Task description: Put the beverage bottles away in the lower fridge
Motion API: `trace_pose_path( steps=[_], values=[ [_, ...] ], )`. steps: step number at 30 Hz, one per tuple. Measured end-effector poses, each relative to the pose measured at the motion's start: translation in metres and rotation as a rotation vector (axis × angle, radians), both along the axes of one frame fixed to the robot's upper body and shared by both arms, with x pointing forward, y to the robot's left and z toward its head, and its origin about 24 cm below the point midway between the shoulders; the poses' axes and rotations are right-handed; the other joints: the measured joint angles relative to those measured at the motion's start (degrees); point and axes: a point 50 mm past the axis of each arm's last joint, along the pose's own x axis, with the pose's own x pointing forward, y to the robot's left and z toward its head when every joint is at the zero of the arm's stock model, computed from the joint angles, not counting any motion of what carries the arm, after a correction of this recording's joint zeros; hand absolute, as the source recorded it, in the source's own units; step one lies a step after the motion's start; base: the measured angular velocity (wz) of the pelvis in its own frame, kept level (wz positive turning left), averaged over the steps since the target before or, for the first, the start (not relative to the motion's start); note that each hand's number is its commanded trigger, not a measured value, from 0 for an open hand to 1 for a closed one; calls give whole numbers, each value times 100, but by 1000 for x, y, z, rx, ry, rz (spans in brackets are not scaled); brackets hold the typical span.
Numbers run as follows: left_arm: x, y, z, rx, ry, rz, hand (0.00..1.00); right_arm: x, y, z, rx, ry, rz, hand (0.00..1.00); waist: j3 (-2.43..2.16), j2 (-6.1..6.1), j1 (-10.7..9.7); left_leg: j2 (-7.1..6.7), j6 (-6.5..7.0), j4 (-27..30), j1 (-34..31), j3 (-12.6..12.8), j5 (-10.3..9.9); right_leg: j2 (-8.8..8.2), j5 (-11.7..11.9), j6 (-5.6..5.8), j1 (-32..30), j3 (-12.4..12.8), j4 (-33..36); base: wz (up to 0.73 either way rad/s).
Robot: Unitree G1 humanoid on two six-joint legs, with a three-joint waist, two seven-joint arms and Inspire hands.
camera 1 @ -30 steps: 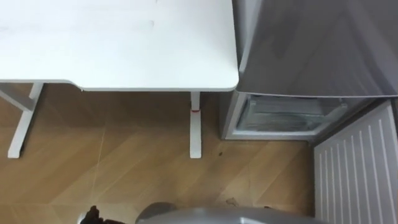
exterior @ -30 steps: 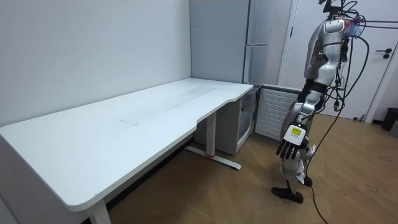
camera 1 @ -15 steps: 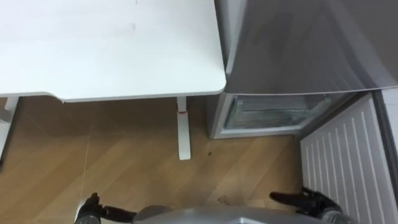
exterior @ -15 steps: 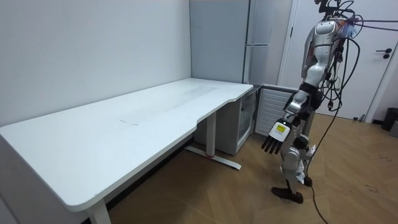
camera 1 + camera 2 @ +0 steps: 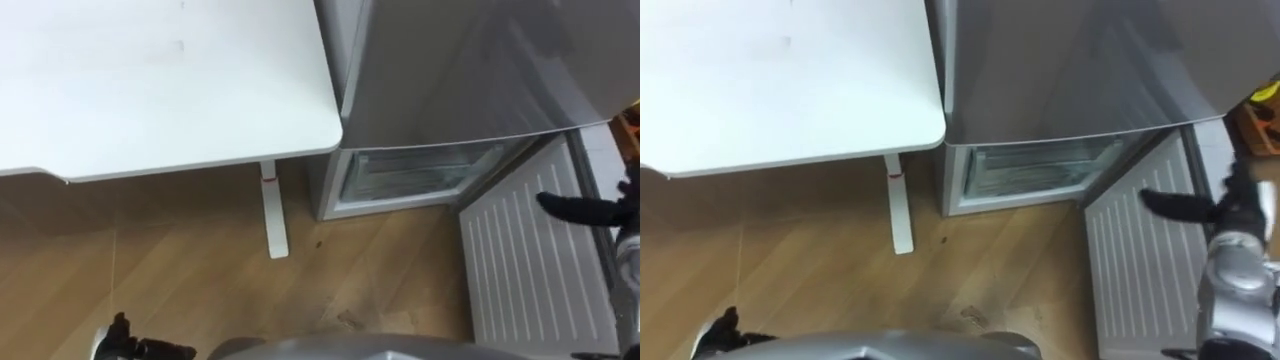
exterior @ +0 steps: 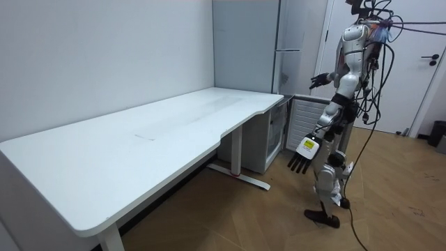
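Left hand (image 5: 125, 345) low at the near edge over the wood floor (image 5: 180, 270), hanging by the robot's side, fingers loose and spread, holding nothing. Right hand (image 5: 585, 210) raised out over the lower fridge door (image 5: 520, 270), fingers stretched straight, holding nothing. The door is swung wide open with its ribbed white inner face showing. Lower fridge compartment (image 5: 410, 178) stands open beyond it. Cannot tell where the drinks are. White table (image 5: 150, 90) sits beside the fridge, its leg (image 5: 272, 210) near the compartment. Robot stands upright at the open door
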Motion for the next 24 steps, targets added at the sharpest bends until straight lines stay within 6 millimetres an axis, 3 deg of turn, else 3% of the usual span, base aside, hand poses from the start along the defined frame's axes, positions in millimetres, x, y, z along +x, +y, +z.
trace_pose_path(
  steps=[5,12,16,17,19,24],
  values=[
    [-11,2,1,16,38,5,0,-7,-16,23,-95,-93,-140,0,-3,17,-123,5,7,-80,67,63,5,0,0,1,-1,46,0,-8],
    [-13,4,3,15,45,13,0,-16,-25,24,-124,-105,-252,0,4,45,-223,21,9,-91,138,88,6,11,2,3,37,95,16,-5],
    [-9,6,5,24,23,20,0,-36,-35,-3,-41,-3,-341,0,3,32,-272,24,6,-201,167,52,29,20,13,1,82,80,5,4],
    [-8,7,6,25,17,25,0,-46,-39,-14,14,25,-394,0,-15,3,-318,14,6,-211,161,0,40,16,14,1,92,35,7,11],
    [-9,7,6,24,18,28,0,-61,-46,-25,75,77,-469,0,1,-25,-327,10,6,-214,148,-9,40,16,14,1,85,31,11,5],
    [-7,14,10,43,8,43,0,-93,-70,-38,224,144,-617,0,-19,-45,-417,2,4,-195,130,-34,53,16,13,1,68,13,7,2]
  ],
)
